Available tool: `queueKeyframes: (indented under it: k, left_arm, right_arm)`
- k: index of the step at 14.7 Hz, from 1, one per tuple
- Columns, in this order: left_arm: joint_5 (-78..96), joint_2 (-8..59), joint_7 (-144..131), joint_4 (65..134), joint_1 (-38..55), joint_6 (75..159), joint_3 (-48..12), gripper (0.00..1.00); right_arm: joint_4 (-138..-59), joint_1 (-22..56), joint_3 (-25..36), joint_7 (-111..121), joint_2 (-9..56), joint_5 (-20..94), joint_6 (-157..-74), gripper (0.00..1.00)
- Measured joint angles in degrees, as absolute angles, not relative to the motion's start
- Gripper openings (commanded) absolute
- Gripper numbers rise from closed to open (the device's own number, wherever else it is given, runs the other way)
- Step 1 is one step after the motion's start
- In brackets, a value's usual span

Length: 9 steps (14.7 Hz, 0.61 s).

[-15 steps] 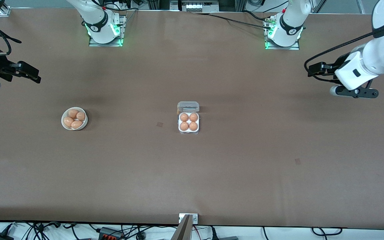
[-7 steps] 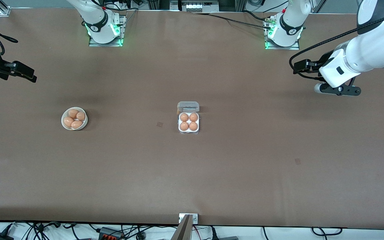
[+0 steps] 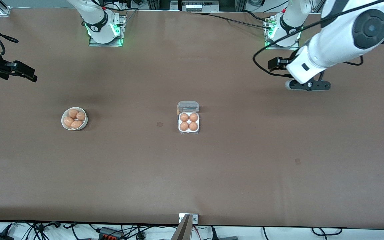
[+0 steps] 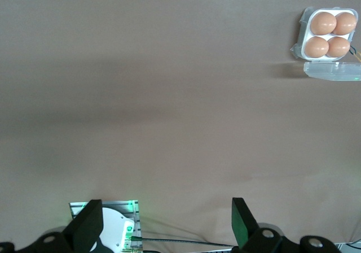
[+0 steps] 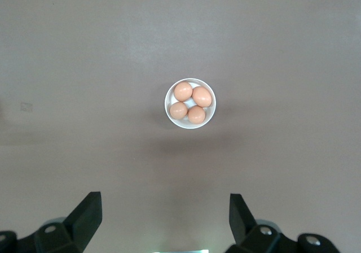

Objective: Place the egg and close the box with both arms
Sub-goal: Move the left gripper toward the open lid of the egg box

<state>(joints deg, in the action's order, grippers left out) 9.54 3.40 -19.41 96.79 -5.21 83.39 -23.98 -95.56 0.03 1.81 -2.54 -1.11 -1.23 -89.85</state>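
The box (image 3: 188, 126) sits mid-table with its clear lid (image 3: 188, 106) tipped open. Several orange-brown eggs (image 3: 184, 117) fill its white tray, all alike. In the left wrist view the box (image 4: 329, 35) and its lid (image 4: 333, 70) lie well away from the fingers. My left gripper (image 4: 166, 219) is open and empty. It hangs (image 3: 307, 85) over bare table near its own base, toward the left arm's end from the box. My right gripper (image 5: 165, 210) is open and empty, high over the table at the right arm's end, well apart from the bowl (image 5: 190, 103).
A round white bowl (image 3: 74, 118) with several more eggs stands toward the right arm's end, level with the box. Both arm bases (image 3: 105, 31) (image 3: 282, 35) stand along the table edge farthest from the front camera. Brown tabletop surrounds the box.
The left arm has swung in from the table's end toward the middle, closer to the box. The right arm drew back slightly, then held still. Both grippers stayed open.
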Motion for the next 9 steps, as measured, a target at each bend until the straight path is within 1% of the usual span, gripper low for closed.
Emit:
queueKeyframes:
  k: [4,7,9]
  left_arm:
    - [13.9,5.39,-19.91,96.78,-5.22,87.27,-25.87,1.0]
    - [19.17,9.63,-20.01,96.77,-4.85,90.41,-26.51,0.99]
    - [19.89,12.34,-19.98,96.59,-2.52,93.72,-26.61,0.96]
  right_arm:
    - [-95.56,0.05,1.79,-2.54,-1.11,-1.22,-89.83,1.0]
    - [-95.57,0.06,1.75,-2.54,-1.11,-1.21,-89.8,1.0]
    - [-95.57,0.06,1.75,-2.54,-1.11,-1.21,-89.79,1.0]
